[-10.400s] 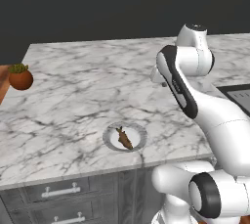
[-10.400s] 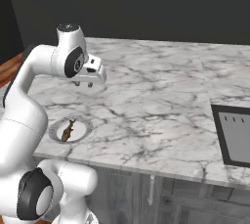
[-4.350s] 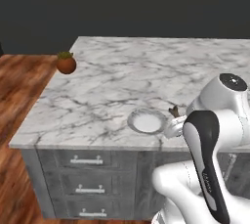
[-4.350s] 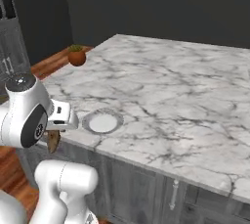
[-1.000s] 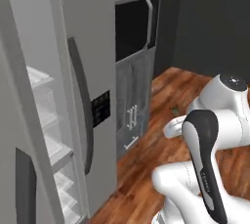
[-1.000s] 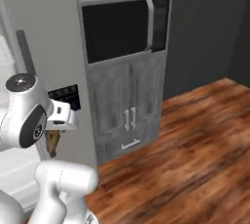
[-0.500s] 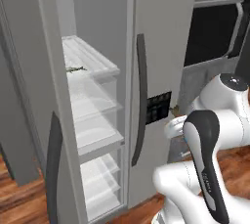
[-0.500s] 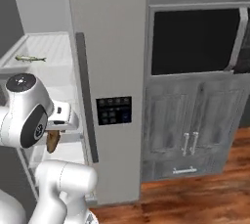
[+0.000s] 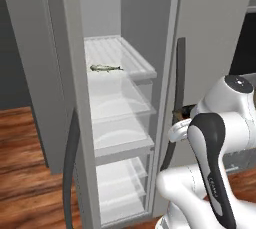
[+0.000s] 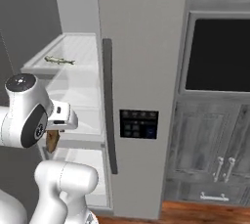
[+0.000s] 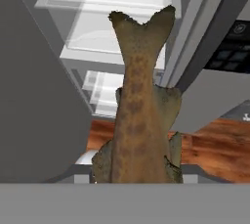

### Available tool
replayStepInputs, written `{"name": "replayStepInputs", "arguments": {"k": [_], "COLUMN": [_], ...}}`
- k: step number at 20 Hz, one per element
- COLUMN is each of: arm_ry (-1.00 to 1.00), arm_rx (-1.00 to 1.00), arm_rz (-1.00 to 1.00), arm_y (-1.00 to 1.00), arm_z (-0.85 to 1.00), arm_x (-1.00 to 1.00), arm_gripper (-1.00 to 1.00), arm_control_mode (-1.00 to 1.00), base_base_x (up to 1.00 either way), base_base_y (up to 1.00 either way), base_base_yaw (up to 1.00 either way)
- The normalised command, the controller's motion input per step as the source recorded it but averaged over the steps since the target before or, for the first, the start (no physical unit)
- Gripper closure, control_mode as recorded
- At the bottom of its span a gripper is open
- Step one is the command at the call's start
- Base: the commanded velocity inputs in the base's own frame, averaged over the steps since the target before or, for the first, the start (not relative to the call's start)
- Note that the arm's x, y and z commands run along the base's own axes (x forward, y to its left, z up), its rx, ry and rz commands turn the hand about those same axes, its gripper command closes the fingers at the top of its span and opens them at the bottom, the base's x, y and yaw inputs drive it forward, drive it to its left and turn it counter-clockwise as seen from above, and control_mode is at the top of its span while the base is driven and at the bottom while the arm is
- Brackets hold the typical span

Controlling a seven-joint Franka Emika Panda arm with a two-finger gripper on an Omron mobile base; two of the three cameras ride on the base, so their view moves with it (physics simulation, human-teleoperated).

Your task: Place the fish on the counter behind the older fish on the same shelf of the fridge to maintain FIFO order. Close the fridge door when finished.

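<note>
- Gripper [image 11: 136,176]: pinching the fish [image 11: 139,115] tail-forward, low before the open fridge [image 9: 150,33].
- Older fish [image 9: 106,68]: near the front of the top shelf [image 9: 117,55], leaving room behind for FIFO placement.

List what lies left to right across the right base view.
older fish on the top shelf → brown fish under the robot's hand → fridge door handle → control panel → dark oven window
</note>
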Motion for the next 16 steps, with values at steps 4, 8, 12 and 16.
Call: {"name": "replayStepInputs", "arguments": {"k": [4,8,12,16], "arm_ry": [0.00,0.00,0.00,0.00], "arm_rx": [0.00,0.00,0.00,0.00], "arm_rz": [0.00,0.00,0.00,0.00], "arm_y": [0.00,0.00,0.00,0.00], "arm_z": [0.00,0.00,0.00,0.00], "arm_x": [0.00,0.00,0.00,0.00], "arm_gripper": [1.00,1.00,1.00,1.00], "arm_control_mode": [1.00,1.00,1.00,1.00], "base_base_x": [0.46,0.31,0.24,0.71], "base_base_y": [0.25,0.48,0.19,0.00], "base_base_yaw": [0.02,0.13,0.36,0.45]}}
